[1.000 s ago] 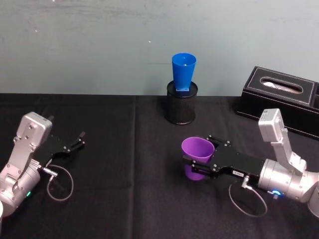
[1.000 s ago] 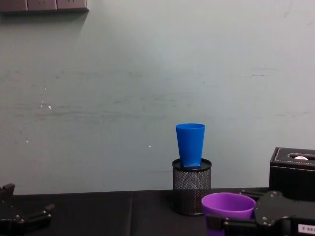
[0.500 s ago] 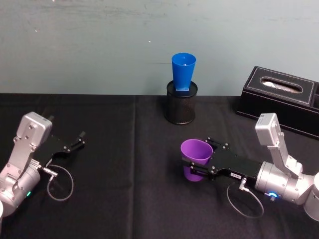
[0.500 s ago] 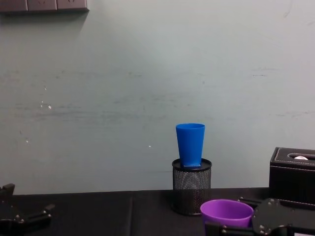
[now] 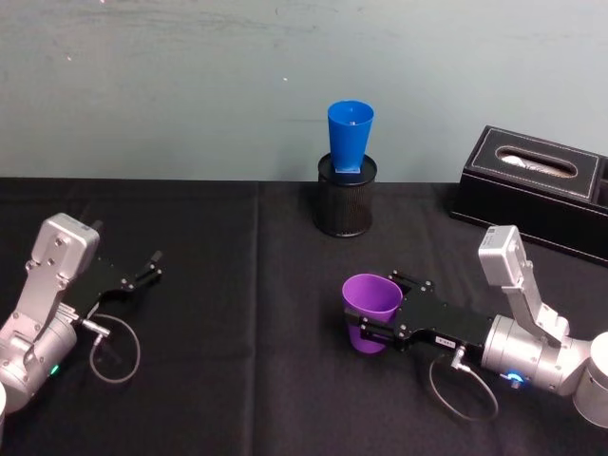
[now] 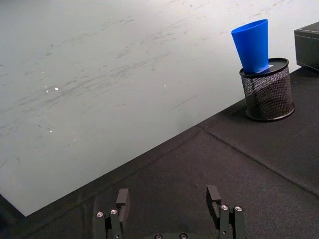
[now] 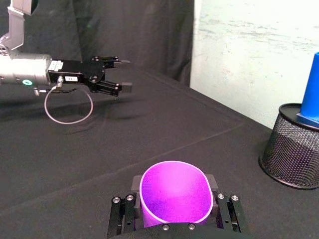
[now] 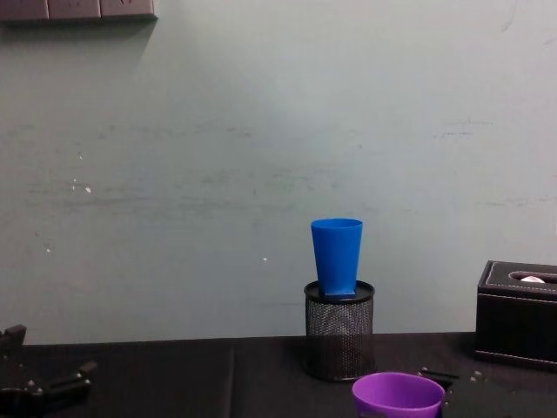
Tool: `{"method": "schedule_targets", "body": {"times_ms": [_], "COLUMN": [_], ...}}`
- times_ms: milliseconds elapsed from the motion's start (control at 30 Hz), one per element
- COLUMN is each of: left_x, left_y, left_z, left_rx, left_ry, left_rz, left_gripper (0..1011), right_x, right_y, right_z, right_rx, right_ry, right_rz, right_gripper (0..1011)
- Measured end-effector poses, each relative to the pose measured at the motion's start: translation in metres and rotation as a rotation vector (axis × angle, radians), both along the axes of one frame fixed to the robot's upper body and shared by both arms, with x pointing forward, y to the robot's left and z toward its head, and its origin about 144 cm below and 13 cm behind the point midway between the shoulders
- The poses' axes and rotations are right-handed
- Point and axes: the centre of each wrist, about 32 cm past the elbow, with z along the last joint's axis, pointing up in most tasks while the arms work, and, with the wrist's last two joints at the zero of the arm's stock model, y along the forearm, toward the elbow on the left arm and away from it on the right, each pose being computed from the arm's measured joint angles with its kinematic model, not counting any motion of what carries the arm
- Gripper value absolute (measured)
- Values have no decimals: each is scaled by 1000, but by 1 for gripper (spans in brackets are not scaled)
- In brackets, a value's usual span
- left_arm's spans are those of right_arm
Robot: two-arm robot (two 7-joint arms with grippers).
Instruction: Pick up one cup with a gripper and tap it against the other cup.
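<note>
Gripping the purple cup (image 5: 370, 306), the right gripper (image 5: 377, 324) fingers are well clear of the blue cup (image 5: 349, 136) (perched on its mesh holder (image 5: 345, 203)); left gripper (image 5: 144, 270) idles, fingers apart.

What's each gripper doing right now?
Left gripper: open, empty, parked at the table's left.
Right gripper: shut on the purple cup, well short of the blue cup.

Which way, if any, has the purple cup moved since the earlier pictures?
Yes. The purple cup, clamped by the right gripper, has been lowered toward the table, farther from the mesh holder.
</note>
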Motion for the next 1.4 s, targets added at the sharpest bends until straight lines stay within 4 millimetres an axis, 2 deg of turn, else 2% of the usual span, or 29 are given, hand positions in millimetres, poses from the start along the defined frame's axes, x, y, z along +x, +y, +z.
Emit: {"method": "schedule_targets", "body": {"times_ms": [767,1133,1400], "left_x": [0,0,0], "left_y": [0,0,0], "left_z": [0,0,0], "left_rx": [0,0,0], "left_ry": [0,0,0], "left_rz": [0,0,0], "left_gripper": [1012,1011,1011], "right_x": [2,2,-1], "right_y": [0,0,0], "right_z": [-6,-5,1], "right_rx": [-9,-9,40], "right_ry": [12,11,-11], "right_rz": [2,2,-15], "right_gripper": [748,999,1002]}}
